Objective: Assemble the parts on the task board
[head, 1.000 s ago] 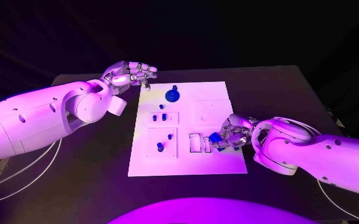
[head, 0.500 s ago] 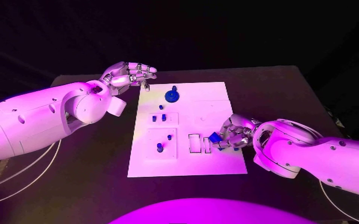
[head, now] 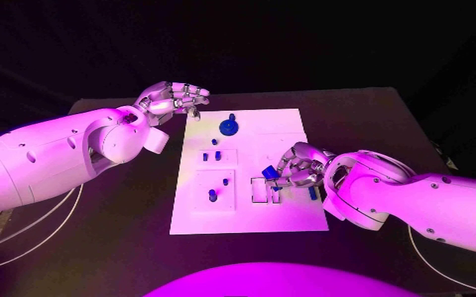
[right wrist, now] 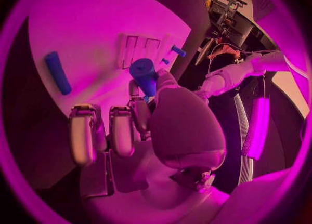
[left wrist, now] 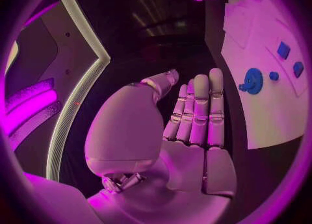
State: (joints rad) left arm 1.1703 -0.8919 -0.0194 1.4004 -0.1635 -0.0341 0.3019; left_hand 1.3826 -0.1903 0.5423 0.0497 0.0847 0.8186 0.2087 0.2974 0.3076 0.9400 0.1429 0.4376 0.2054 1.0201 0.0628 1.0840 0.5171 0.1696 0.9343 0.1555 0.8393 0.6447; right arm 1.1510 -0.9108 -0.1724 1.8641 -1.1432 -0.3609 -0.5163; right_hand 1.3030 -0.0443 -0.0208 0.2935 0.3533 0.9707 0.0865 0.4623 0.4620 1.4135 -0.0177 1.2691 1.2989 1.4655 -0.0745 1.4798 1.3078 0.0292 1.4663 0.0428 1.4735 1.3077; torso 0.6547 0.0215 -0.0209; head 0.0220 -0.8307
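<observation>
The white task board (head: 248, 218) lies mid-table. My right hand (head: 298, 167) hovers over its right side and pinches a short blue cylinder (head: 267, 171), seen between thumb and finger in the right wrist view (right wrist: 144, 76). The cylinder sits just above two narrow slots (head: 265, 191). A blue peg (head: 314, 192) lies loose on the board beside that hand. A blue gear (head: 229, 127) stands near the far edge. Small blue pieces (head: 211, 155) stand in the left panels. My left hand (head: 174, 97) hangs off the board's far left corner, holding nothing, its fingers (left wrist: 198, 109) partly curled.
The board (left wrist: 260, 109) reaches close to the table's far edge. A lower left panel holds two more small blue pieces (head: 217, 190). Dark table surface lies on both sides of the board. The loose blue peg (right wrist: 57, 71) rests on bare board (right wrist: 85, 26).
My right hand has carried the blue cylinder leftward and away from me, over toward the slots. A blue peg now shows where the hand was. The left hand has stayed put.
</observation>
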